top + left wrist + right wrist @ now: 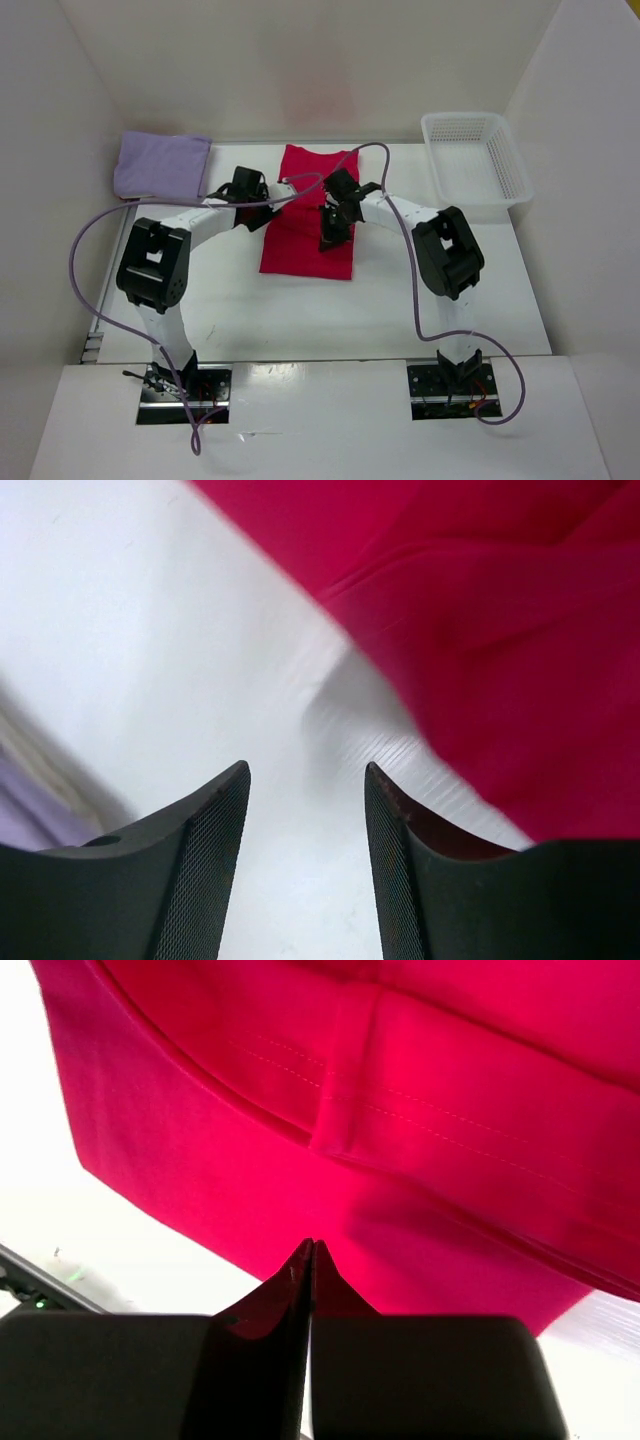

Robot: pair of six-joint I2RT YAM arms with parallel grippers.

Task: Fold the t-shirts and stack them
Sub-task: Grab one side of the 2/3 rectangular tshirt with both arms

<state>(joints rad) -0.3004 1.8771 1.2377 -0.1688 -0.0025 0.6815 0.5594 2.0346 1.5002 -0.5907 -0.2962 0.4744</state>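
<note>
A red t-shirt (pixel 305 225) lies folded into a long narrow strip in the middle of the table. A lavender t-shirt (pixel 160 165) sits folded at the back left. My left gripper (pixel 277 197) hovers at the red shirt's left edge. In the left wrist view it (pixel 306 770) is open over bare table, with the red t-shirt (pixel 500 610) to the upper right and nothing between the fingers. My right gripper (pixel 333 232) is over the red shirt's right half. In the right wrist view its jaws (pixel 313 1247) are pressed together above the red cloth (pixel 300 1150), holding nothing.
A white mesh basket (pixel 478 158) stands at the back right. Walls close in the table at the left, back and right. A lavender strip (pixel 20 800) shows at the left edge of the left wrist view. Purple cables arc over both arms.
</note>
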